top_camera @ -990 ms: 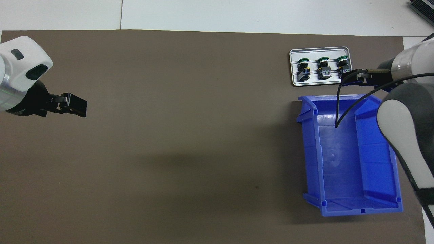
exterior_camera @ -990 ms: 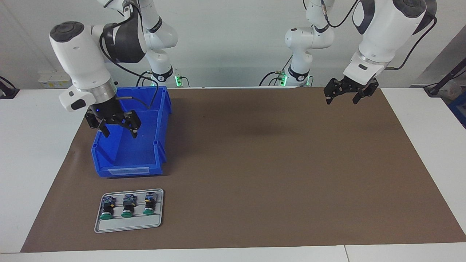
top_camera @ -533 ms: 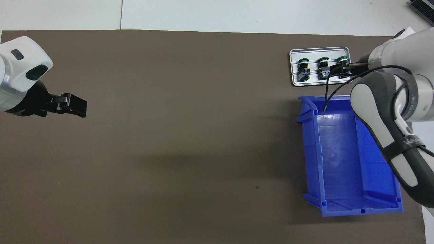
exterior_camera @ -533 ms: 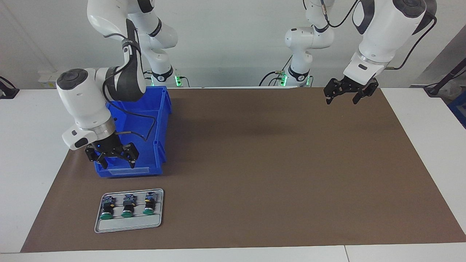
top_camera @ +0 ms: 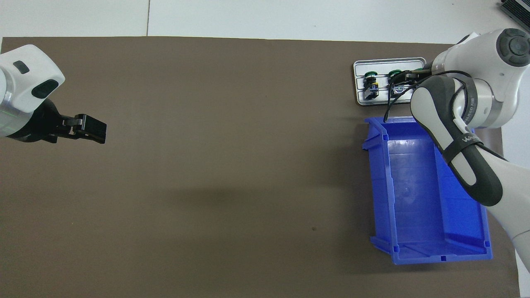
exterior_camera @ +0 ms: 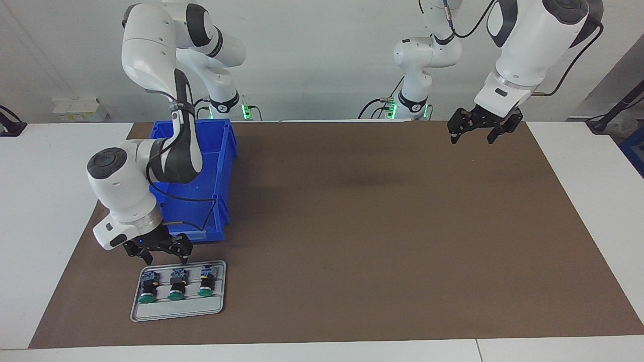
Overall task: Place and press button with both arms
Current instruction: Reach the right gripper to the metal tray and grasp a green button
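Hovering spread-fingered over the tray [exterior_camera: 177, 311] of buttons [exterior_camera: 175, 284], right gripper [exterior_camera: 164, 259] at seven o'clock; left gripper [exterior_camera: 471, 137] waits spread at one o'clock.

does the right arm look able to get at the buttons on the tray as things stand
Probably yes. The right gripper hangs open over the tray's edge nearest the robots, just above the three buttons. Nothing lies between them; the blue bin sits nearer the robots, out of the way.
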Robot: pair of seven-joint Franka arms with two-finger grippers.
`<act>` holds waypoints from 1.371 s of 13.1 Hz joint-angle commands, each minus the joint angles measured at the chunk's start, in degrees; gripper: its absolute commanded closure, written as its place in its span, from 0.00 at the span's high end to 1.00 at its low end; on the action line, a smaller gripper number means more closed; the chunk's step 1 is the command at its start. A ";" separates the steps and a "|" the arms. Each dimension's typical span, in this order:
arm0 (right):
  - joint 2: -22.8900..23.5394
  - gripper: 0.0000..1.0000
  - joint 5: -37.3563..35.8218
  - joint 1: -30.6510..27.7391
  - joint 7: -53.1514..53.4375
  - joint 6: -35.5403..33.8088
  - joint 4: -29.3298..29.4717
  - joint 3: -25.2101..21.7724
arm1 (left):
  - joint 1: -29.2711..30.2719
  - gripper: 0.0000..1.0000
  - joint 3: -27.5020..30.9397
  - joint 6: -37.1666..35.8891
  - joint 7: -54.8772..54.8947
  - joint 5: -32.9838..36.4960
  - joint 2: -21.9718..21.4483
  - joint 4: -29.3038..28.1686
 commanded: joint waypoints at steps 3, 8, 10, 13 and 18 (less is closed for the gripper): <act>8.19 0.96 0.40 -0.98 -2.37 -0.55 9.95 0.90 | 0.81 1.00 -0.19 0.15 1.09 -0.68 -1.92 -2.07; 11.19 0.89 0.13 -0.28 -3.25 0.15 11.90 1.34 | 0.90 1.00 -0.19 0.15 1.01 -0.68 -1.92 -2.07; 11.19 0.82 0.04 0.43 -3.17 0.15 11.82 1.34 | 0.90 1.00 -0.19 0.15 1.09 -0.68 -1.92 -2.07; 11.10 0.77 0.65 0.25 -3.17 0.15 11.55 1.34 | 0.81 1.00 -0.19 0.06 1.09 -0.68 -1.92 -2.07; 10.75 0.76 1.01 -0.54 -3.08 1.46 10.24 1.25 | 0.90 1.00 -0.19 0.15 1.09 -0.68 -1.92 -2.07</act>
